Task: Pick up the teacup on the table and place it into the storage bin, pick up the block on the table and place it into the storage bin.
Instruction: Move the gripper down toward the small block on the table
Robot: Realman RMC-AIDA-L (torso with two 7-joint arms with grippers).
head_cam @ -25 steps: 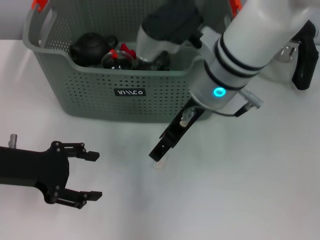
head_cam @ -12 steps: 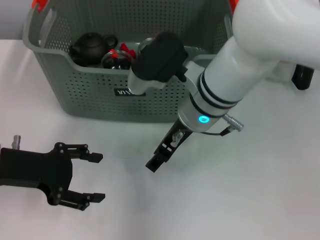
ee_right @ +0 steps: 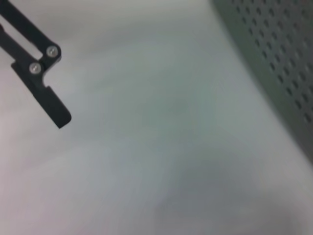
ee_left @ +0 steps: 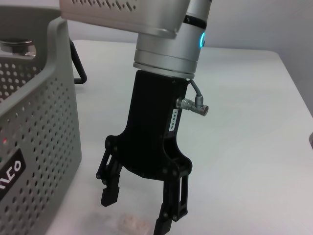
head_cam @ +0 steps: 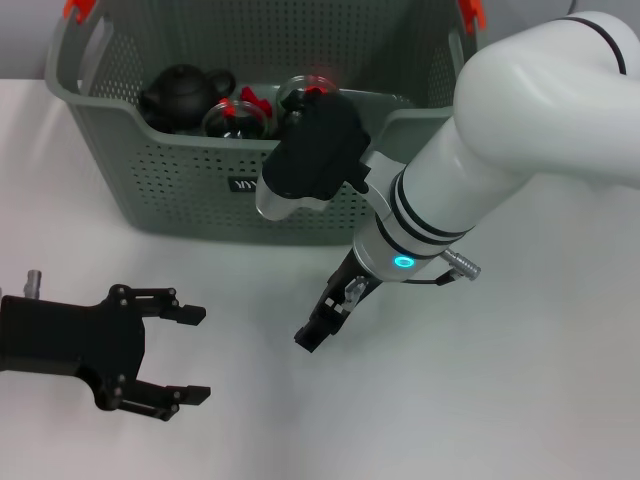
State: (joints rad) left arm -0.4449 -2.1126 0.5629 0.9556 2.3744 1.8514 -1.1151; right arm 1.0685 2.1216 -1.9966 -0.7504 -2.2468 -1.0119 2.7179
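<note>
Down lower than a second ago with the right gripper (head_cam: 318, 325), close to the table (head_cam: 500, 400) in front of the storage bin (head_cam: 150, 190). Open wide, holding nothing. No seeing the small pale block (ee_left: 133, 224) from the head now; from the left wrist, lying between the two fingertips, not squeezed. Off to the side with the left gripper (head_cam: 200, 353), open and empty.
</note>
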